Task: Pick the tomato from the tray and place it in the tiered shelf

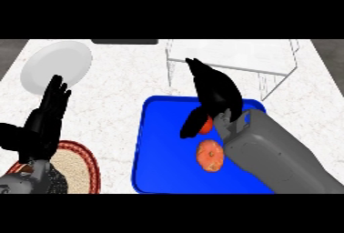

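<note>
Tomato [207, 126] – red, round, lying on the blue tray [161, 150], upper-centre of its floor, mostly hidden under my right hand [215, 93]; only a small red patch shows between thumb and wrist.

R. hand: fingers bent and close together, pointing away from me toward the tiered shelf [235, 57], their tips over the tray's far rim. The thumb hangs down along the tomato's left side. I cannot tell whether thumb or palm touches it. Nothing is clamped. My grey r. forearm [275, 154] comes in from the lower right, across the tray's right half.

Second fruit [209, 154] – orange-red, w/ a darker centre – lies on the tray just nearer to me than the tomato, beside the forearm, apart from the hand.

Shelf: pale, see-through, at the counter's [121, 104] far right, just beyond the tray.

L. hand [46, 113]: resting at the view's left edge, fingers straight and up, holding nothing. Beyond it, a white plate [57, 63]; beside it, a round woven mat [77, 164] w/ a red border.
</note>
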### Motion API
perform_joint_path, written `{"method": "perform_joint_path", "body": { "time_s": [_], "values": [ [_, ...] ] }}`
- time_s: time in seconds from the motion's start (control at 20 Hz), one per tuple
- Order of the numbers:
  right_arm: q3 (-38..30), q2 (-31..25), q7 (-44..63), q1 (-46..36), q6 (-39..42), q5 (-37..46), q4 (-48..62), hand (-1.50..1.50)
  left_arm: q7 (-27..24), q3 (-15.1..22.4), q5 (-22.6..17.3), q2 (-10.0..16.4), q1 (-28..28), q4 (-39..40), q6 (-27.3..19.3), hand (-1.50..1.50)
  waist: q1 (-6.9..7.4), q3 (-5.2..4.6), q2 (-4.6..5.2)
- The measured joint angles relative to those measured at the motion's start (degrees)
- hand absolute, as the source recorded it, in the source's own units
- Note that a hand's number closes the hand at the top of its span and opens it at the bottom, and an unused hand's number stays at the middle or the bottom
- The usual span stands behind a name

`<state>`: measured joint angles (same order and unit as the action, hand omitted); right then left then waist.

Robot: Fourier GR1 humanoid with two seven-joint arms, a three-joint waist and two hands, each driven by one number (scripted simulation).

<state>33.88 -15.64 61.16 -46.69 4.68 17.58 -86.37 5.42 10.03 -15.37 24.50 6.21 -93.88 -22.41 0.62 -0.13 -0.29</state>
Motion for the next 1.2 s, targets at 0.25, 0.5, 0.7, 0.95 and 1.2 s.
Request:
{"method": "perform_joint_path", "body": {
  "time_s": [0.25,0.5,0.7,0.95,1.2],
  "values": [
    [2.39,3.23,1.82,-2.72,1.52,3.75,6.74,-1.5,0.28,-0.39,0.42,-0.38,0.09,0.11,0.35,0.0,0.07,0.04,0.19],
    [4.96,4.31,3.27,-2.27,3.51,5.79,11.69,-1.5,-0.16,-0.65,0.87,-0.73,-0.52,-0.12,0.57,0.0,-0.21,0.04,0.15],
    [5.42,4.72,3.59,-0.11,4.06,8.09,12.77,-1.5,0.49,-0.87,1.58,-1.3,-0.4,-0.45,0.23,0.0,-0.52,0.08,0.12],
    [4.06,4.99,2.31,3.4,4.65,10.99,12.44,-1.5,0.27,-1.37,2.46,-1.95,-2.27,-1.86,0.95,0.0,-0.53,0.11,0.15],
    [2.73,7.53,1.34,5.71,4.86,14.51,14.07,-1.5,0.78,-2.64,3.12,-2.58,-1.52,-1.47,1.99,0.0,-0.51,0.11,0.21]
  ]
}}
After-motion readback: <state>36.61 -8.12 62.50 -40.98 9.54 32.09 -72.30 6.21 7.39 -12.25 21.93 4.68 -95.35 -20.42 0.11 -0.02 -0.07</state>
